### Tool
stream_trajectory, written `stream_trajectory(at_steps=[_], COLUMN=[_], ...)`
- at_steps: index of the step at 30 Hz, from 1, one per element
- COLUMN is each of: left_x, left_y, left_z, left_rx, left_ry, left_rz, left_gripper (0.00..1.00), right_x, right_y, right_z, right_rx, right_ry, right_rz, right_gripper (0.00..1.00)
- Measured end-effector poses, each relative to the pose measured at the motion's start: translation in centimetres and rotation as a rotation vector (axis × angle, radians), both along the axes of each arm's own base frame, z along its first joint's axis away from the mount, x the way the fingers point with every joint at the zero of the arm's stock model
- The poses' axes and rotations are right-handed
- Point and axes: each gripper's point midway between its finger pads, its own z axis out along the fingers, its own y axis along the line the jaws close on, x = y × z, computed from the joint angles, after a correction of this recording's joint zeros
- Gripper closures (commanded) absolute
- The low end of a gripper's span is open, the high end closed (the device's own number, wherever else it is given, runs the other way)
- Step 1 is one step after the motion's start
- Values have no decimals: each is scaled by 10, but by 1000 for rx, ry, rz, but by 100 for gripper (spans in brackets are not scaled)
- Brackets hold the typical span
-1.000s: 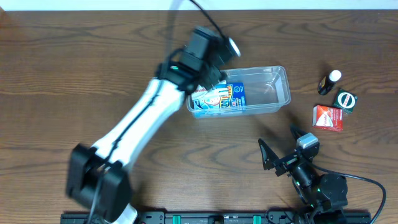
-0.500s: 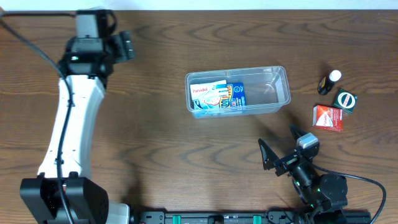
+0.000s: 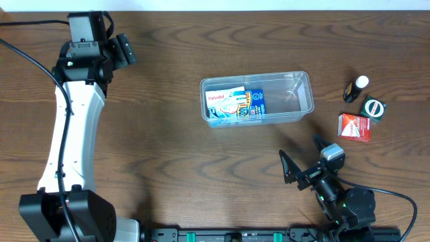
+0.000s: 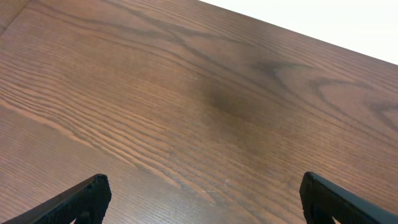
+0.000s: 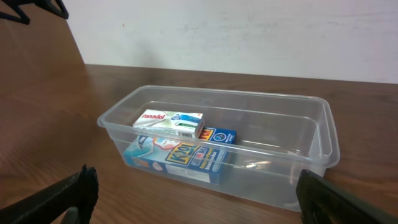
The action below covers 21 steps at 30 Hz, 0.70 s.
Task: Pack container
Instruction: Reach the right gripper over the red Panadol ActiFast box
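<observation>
The clear plastic container [image 3: 299, 91] sits at the table's middle right, also in the right wrist view [image 5: 323, 134]. Inside its left half lies a blue box [image 3: 250, 104] with a white Panadol box [image 3: 220, 98] on top; both show in the right wrist view, blue box [image 5: 180, 160], white box [image 5: 169, 122]. My left gripper [image 3: 121, 48] is open and empty at the far left back of the table, over bare wood in its wrist view [image 4: 202, 199]. My right gripper [image 3: 301, 161] is open and empty near the front, in front of the container [image 5: 196, 196].
To the right of the container lie a red and white box [image 3: 354, 126], a green and white box and a small dark bottle with a white cap [image 3: 356, 88]. The white wall edge runs along the back of the table [image 4: 348, 25].
My left arm has swung from over the container's left end to the far left back corner, leaving the white Panadol box lying on the blue box. The right arm has not moved.
</observation>
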Motion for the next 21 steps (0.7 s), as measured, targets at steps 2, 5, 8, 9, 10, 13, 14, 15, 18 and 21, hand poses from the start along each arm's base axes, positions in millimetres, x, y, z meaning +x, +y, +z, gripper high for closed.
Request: stream_trajectory(at_steps=[2, 5, 8, 9, 10, 13, 14, 15, 18, 21], left_x=[0, 0, 0, 0, 0, 0, 0, 0, 0, 0], left_y=[0, 0, 0, 0, 0, 0, 0, 0, 0, 0], left_z=[0, 0, 0, 0, 0, 0, 0, 0, 0, 0], left_rx=[0, 0, 0, 0, 0, 0, 0, 0, 0, 0], left_ry=[0, 0, 0, 0, 0, 1, 0, 1, 0, 1], left_rz=[0, 0, 0, 0, 0, 0, 0, 0, 0, 0], left_gripper=[2, 2, 2, 2, 2, 2, 2, 2, 2, 2], right_x=[0, 0, 2, 2, 3, 5, 6, 7, 11, 14], right_y=[0, 0, -2, -3, -4, -9, -12, -15, -28, -47], right_z=[0, 0, 7, 11, 14, 14, 11, 10, 16, 40], right_rx=[0, 0, 8, 14, 18, 29, 33, 39, 48, 43], right_ry=[0, 0, -27, -43, -55, -47, -33, -21, -1, 15], right_rz=[0, 0, -16, -21, -26, -62, -77, -94, -159, -251], right_gripper=[1, 1, 1, 1, 1, 1, 1, 1, 1, 1])
